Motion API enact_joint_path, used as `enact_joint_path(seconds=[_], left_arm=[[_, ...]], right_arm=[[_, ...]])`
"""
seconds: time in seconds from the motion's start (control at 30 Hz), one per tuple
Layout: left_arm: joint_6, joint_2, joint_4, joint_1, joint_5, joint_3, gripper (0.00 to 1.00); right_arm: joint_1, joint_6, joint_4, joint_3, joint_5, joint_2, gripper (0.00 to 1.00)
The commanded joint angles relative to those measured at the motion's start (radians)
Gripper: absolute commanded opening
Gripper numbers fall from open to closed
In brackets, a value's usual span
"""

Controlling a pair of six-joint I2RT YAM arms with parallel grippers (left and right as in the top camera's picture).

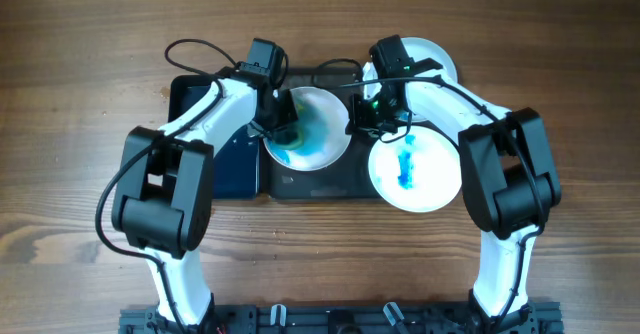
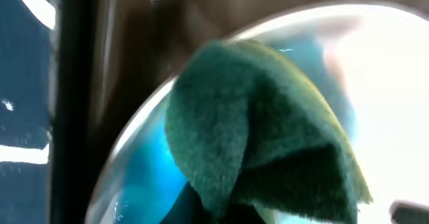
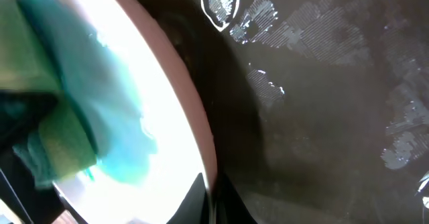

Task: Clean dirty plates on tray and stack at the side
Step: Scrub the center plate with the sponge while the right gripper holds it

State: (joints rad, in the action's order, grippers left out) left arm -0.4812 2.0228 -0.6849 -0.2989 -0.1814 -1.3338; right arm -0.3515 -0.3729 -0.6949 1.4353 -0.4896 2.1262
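A white plate [image 1: 322,126] with a teal-blue smear is tilted over the dark grey tray [image 1: 320,186]. My left gripper [image 1: 283,131] is shut on a green sponge [image 2: 268,130] pressed onto the plate's wet blue face [image 2: 147,163]. My right gripper [image 1: 358,114] is shut on that plate's right rim, and the right wrist view shows its fingers [image 3: 213,192] pinching the rim of the plate [image 3: 154,70]. A second plate [image 1: 430,179] with a blue streak lies at the tray's right end. A third white plate [image 1: 437,58] lies at the back right, partly hidden by my right arm.
A smaller dark tub [image 1: 235,166] stands left of the tray, under my left arm. The tray's floor [image 3: 322,117] is wet with streaks. Bare wooden table [image 1: 80,124] surrounds everything. Both arms cross over the tray's back half.
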Motion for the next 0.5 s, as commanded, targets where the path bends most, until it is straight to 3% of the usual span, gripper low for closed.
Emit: enact_joint_path(seconds=[0.0,0.07,0.27,0.37,0.47], left_arm=[[0.243,0.05,-0.076,0.002,-0.39,0.051,0.04],[0.265,0.05,-0.04,0.002,-0.504,0.051,0.04],[0.261,0.05,0.125,0.003,-0.548,0.051,0.04],[0.224,0.05,0.203,0.003,-0.434,0.051,0.04],[0.126,0.05,0.249,0.003,-0.158,0.051,0.04]], right_arm=[[0.002,0.003,-0.001,0.002,-0.028,0.01,0.04],[0.002,0.003,-0.002,0.002,-0.028,0.01,0.04],[0.002,0.003,-0.002,0.002,-0.028,0.01,0.04],[0.002,0.003,-0.002,0.002,-0.028,0.01,0.04],[0.002,0.004,-0.002,0.002,-0.027,0.01,0.04]])
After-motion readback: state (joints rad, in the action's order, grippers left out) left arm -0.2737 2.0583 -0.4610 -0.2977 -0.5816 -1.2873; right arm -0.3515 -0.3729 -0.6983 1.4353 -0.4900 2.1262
